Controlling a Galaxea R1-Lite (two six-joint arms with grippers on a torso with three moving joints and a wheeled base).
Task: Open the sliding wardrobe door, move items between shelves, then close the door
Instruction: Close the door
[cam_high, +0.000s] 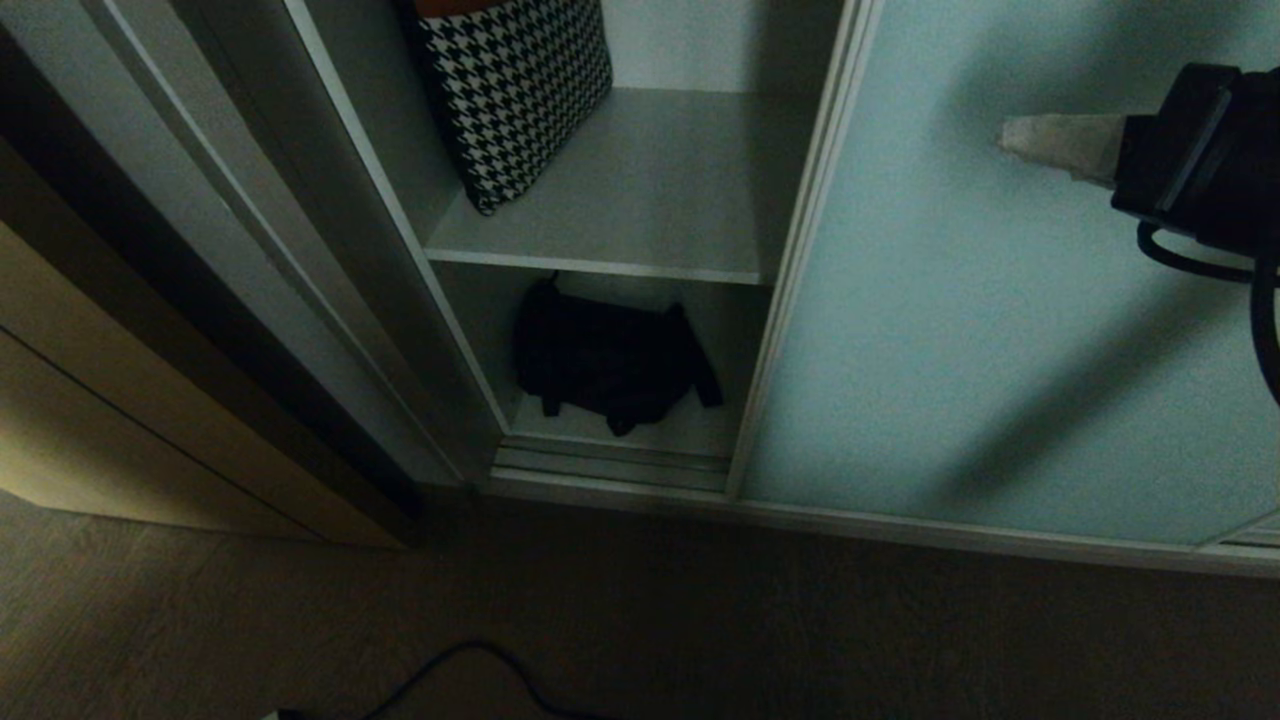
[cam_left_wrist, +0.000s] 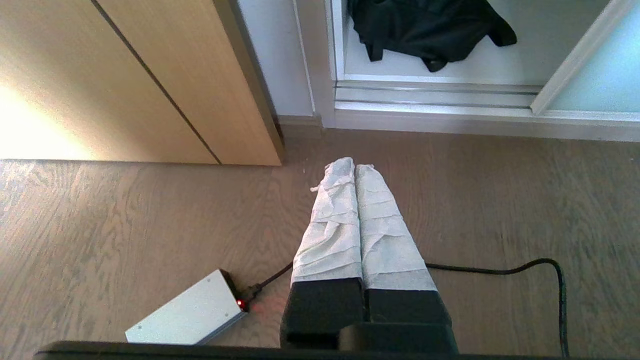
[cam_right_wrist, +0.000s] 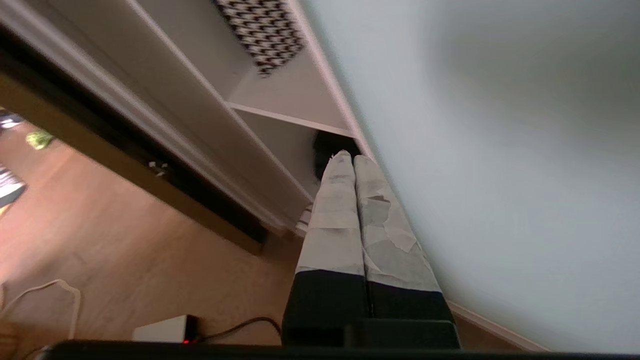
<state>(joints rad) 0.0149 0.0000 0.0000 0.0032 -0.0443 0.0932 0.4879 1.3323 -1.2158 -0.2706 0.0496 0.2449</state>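
The right gripper (cam_high: 1005, 138), tape-wrapped fingers pressed together and empty, hangs before the frosted blue-green glass sliding door (cam_high: 960, 300), whose upright silver edge lies leftward

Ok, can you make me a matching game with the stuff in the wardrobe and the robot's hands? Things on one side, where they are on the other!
Things:
1. houndstooth cloth
2. black fabric piece
3. right hand
4. left hand

Places:
A. over the wooden floor, fingers together
B. on the bottom shelf
C. in front of the frosted sliding door
D. leaning on the upper shelf

Pairs: 1-D, 2-B, 3-C, 4-A
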